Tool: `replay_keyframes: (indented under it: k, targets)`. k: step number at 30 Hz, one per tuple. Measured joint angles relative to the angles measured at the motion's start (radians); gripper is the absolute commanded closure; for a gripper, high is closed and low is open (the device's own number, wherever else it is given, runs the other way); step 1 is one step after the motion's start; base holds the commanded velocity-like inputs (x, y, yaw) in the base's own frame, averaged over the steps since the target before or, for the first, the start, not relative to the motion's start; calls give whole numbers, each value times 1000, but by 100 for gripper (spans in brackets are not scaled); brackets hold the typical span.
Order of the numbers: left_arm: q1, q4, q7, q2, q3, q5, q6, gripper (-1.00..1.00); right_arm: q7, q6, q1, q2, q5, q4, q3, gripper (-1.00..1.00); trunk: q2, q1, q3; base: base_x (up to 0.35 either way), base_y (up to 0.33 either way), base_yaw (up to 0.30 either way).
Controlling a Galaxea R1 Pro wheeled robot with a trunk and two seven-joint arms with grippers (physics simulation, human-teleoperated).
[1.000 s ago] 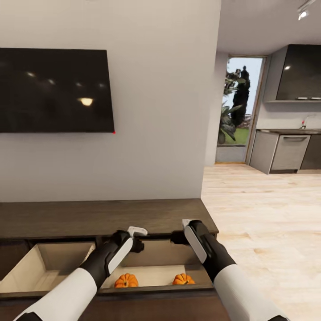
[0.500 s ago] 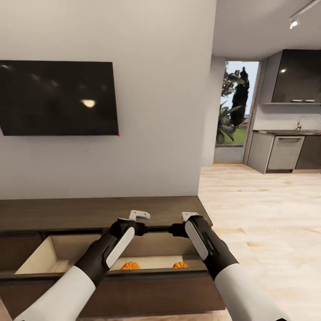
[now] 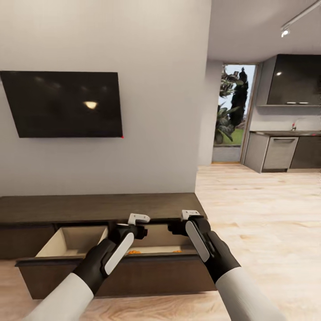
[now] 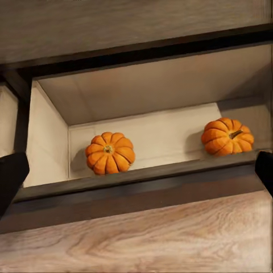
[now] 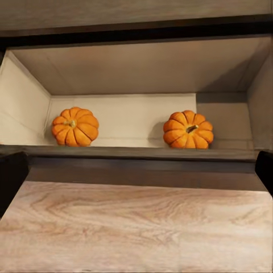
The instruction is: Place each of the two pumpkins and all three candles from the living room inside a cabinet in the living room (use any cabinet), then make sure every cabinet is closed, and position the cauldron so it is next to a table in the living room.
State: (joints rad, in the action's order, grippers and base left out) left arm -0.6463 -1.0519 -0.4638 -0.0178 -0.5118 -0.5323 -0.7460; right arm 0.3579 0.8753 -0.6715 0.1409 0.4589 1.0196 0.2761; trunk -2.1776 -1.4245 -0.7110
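Two orange pumpkins [image 4: 110, 152] [image 4: 227, 136] sit apart on the pale floor of the cabinet's [image 3: 98, 207] open right drawer. The right wrist view shows the pumpkins [image 5: 75, 126] [image 5: 188, 129] as well. In the head view just an orange sliver of pumpkin [image 3: 133, 252] peeks over the drawer front. My left gripper [image 3: 136, 225] and right gripper [image 3: 183, 223] hover side by side above that drawer. Both are open, holding nothing; dark fingertips [image 4: 11, 176] [image 5: 264, 170] stand wide apart. The candles and the cauldron are out of view.
A second drawer [image 3: 76, 240] stands open to the left, its dark front [image 3: 111, 274] jutting over the wood floor. A black TV [image 3: 67, 104] hangs above the cabinet. Open floor [image 3: 267, 214] runs right toward a grey kitchen counter [image 3: 281, 151] and a glass door [image 3: 229, 116].
The whole view has drawn back from the cabinet, so the drawer fronts and floor before them now show. Both arms keep the same pose; the pumpkins stay in the drawer.
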Motion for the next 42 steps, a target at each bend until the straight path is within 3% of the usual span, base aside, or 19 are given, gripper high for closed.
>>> replay_keyframes:
  k: [4, 9, 21, 26, 33, 39, 42]
  targets:
    - [4, -18, 1, 16, 0, 0, 10, -100, 0, -1, 1, 0, 0, 1, 0, -100, 28, 15, 13, -337, 0, 0]
    - [60, -118, 1, 41, 2, 0, 12, -100, 0, -5, 2, 0, 0, 1, 1, -100, 63, 35, 28, -337, 0, 0]
    - [87, -166, -2, 47, 2, 1, 13, -100, 0, -9, 7, 0, 0, 38, 5, -100, 147, 81, 66, -337, 0, 0]
    - [88, -164, -3, 47, 3, 1, 33, -100, 2, -4, 66, -1, -8, 143, 2, -100, 182, 100, 81, -277, 0, 0]
    - [116, -152, -2, 50, 3, 1, 155, -100, 3, -27, 155, -30, -17, 213, 1, -100, 231, 127, 103, -70, 0, 0]
    - [151, -117, 6, 70, 0, 5, 248, -100, 3, -226, 233, -53, -32, 189, 7, -100, 273, 150, 122, -8, 0, 0]
    - [157, -20, 9, 75, -3, 5, 358, -100, 1, -367, 259, -55, -62, 115, 7, -100, 287, 158, 128, -2, 0, 0]
